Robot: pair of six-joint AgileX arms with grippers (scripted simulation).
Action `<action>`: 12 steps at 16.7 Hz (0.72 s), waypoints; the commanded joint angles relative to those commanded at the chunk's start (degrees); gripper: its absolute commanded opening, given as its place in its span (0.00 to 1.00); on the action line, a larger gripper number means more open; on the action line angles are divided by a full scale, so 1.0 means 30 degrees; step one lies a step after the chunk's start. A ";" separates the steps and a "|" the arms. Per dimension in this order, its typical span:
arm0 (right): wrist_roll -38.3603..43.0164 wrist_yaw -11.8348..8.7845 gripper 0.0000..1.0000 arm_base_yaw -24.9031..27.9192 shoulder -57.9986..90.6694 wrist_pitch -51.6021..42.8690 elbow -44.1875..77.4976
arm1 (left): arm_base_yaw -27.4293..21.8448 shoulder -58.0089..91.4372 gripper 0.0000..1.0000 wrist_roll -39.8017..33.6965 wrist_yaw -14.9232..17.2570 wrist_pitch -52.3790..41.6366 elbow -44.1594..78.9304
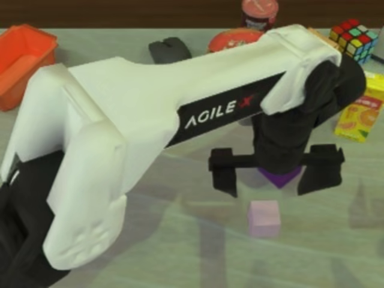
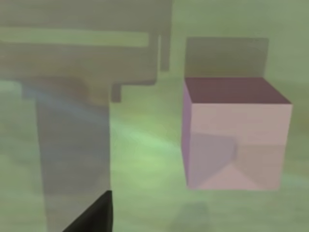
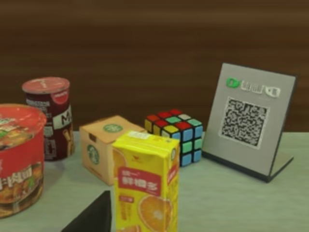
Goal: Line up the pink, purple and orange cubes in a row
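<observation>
While your left claw (image 1: pixel 276 171) hangs spread wide over the counter (image 1: pixel 180 240), nothing pinched, purple cube (image 1: pixel 279 176) sits between its fingers, mostly hidden, pink cube (image 1: pixel 264 217) just nearer you, apart, orange cube nowhere you can see, right claw out of sight.

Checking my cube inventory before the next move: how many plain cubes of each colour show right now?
Pink cube: 1
Purple cube, mostly hidden under the left gripper: 1
Orange cube: 0 in view
Total: 2
</observation>
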 joint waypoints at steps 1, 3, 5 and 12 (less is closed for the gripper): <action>-0.0024 -0.0008 1.00 0.0058 0.0177 -0.0121 0.0176 | 0.0109 -0.0185 1.00 0.0017 -0.0014 0.0111 -0.0179; -0.0142 -0.0030 1.00 0.0322 0.1052 -0.0714 0.1051 | 0.0655 -0.1148 1.00 0.0141 -0.0072 0.0686 -0.1111; -0.0347 -0.0042 1.00 0.0742 0.2624 -0.1733 0.2609 | 0.1582 -0.2903 1.00 0.0433 -0.0144 0.1703 -0.2785; -0.1582 0.0019 1.00 0.3017 1.3668 -0.7825 1.1882 | 0.6888 -1.4969 1.00 0.3375 -0.0300 0.7883 -1.3359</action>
